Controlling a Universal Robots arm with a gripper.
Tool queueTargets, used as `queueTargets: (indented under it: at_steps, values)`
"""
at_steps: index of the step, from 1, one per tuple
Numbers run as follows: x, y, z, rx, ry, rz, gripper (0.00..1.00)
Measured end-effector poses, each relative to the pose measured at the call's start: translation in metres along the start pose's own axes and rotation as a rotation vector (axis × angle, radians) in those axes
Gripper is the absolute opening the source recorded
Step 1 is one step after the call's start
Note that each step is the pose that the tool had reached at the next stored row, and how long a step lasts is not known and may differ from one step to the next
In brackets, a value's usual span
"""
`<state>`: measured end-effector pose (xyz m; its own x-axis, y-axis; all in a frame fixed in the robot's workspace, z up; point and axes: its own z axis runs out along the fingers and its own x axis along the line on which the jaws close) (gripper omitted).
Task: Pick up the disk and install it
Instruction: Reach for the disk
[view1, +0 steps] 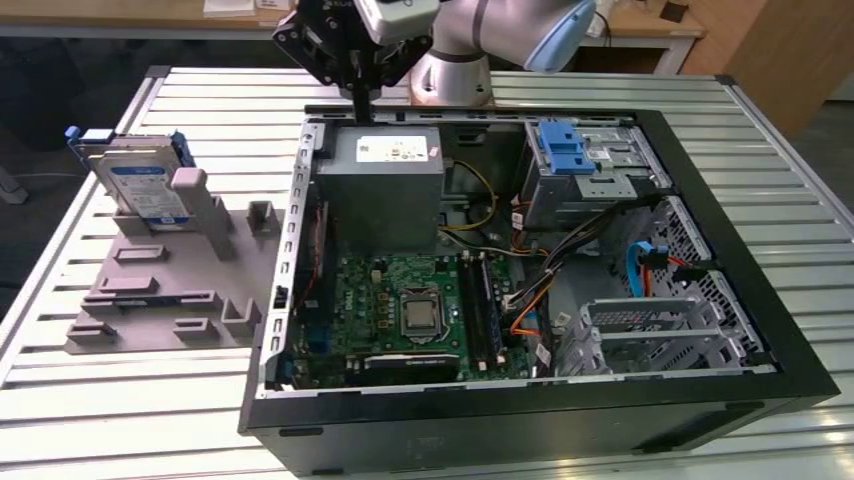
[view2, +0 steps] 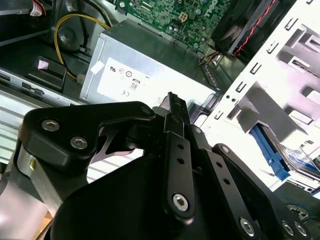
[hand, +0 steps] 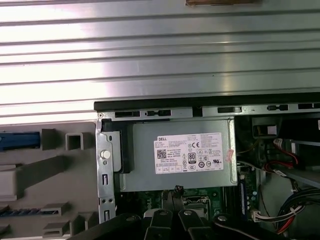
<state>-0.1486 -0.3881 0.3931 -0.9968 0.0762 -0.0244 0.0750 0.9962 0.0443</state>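
The disk (view1: 140, 185), silver-grey with a blue-and-white label and blue rails, stands upright in a grey fixture (view1: 160, 290) on the table at the exterior view's left. My gripper (view1: 363, 105) hangs above the back edge of the open computer case (view1: 534, 420), over the grey power supply box (view1: 387, 190). That puts it well to the exterior view's right of the disk. Its black fingers are shut together with nothing between them, as both wrist views show (view2: 172, 100) (hand: 176, 190). A blue strip (hand: 20, 140) at the edge of the first wrist view looks like the disk's rail.
Inside the case lie a green motherboard (view1: 414, 310), cable bundles (view1: 534, 290) and a metal drive cage with a blue latch (view1: 581, 160) at the far corner. The case sits on a ribbed metal table (view1: 134, 400). The arm's base (view1: 454, 70) stands behind the case.
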Motion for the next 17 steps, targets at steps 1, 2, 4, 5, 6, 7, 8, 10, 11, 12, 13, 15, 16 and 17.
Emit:
queueTargets:
  at_steps: [1, 2, 4, 5, 6, 7, 8, 10, 11, 12, 13, 15, 16, 17]
  values:
    - [0.0007, 0.0002, 0.0, 0.0, 0.0, 0.0, 0.11]
    - [0.0015, 0.0005, 0.0, -0.0001, 0.0, 0.0, 0.11]
    - [0.003, 0.001, 0.0, 0.0, -0.0001, 0.0, 0.11]
    - [0.0037, 0.0012, 0.0001, -0.0001, -0.0001, 0.0, 0.11]
    - [0.0045, 0.0015, 0.0, 0.0, 0.0, 0.0, 0.11]
    - [0.0052, 0.0017, 0.0001, 0.0, -0.0001, 0.0, 0.11]
    - [0.0059, 0.0019, 0.0001, -0.0001, -0.0001, 0.0, 0.11]
    - [0.0072, 0.0024, 0.0001, -0.0001, -0.0001, 0.0, 0.11]
    - [0.0078, 0.0026, 0.0001, -0.0001, -0.0001, 0.0, 0.11]
    - [0.0084, 0.0029, 0.0001, -0.0001, -0.0001, 0.0, 0.11]
    - [0.009, 0.0031, 0.0001, 0.0, 0.0, 0.0, 0.11]
    - [0.0102, 0.0035, 0.0001, -0.0001, 0.0, 0.0, 0.11]
    - [0.0108, 0.0038, 0.0002, -0.0001, -0.0001, 0.0, 0.11]
    - [0.0114, 0.004, 0.0002, -0.0001, 0.0, 0.0, 0.11]
